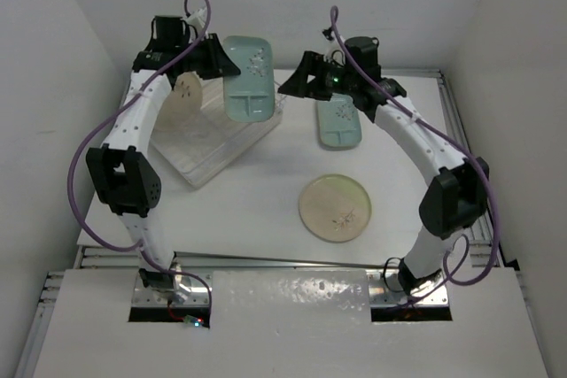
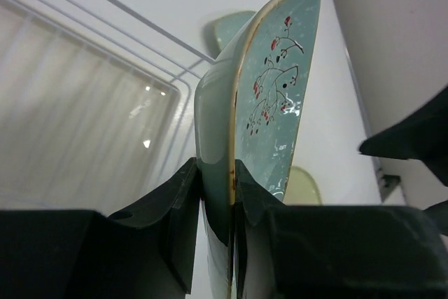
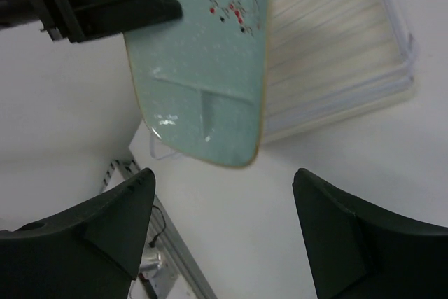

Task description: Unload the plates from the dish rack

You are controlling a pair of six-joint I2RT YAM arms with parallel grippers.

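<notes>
My left gripper [image 1: 219, 61] is shut on the edge of a pale blue-green rounded-rectangular plate [image 1: 248, 79] and holds it in the air over the right end of the clear dish rack [image 1: 208, 135]. In the left wrist view the plate [image 2: 276, 82] stands on edge between the fingers [image 2: 178, 201]. A round pink-and-cream plate [image 1: 186, 95] stands in the rack. My right gripper [image 1: 289, 84] is open and empty, just right of the held plate; in the right wrist view the plate [image 3: 203, 68] hangs above its fingers [image 3: 119, 215].
A second blue-green plate [image 1: 339, 123] lies flat on the white table right of the rack. A round yellow-green-and-cream plate [image 1: 335, 208] lies flat nearer the front. White walls close in both sides. The table's metal edge [image 3: 175, 264] shows below the right gripper.
</notes>
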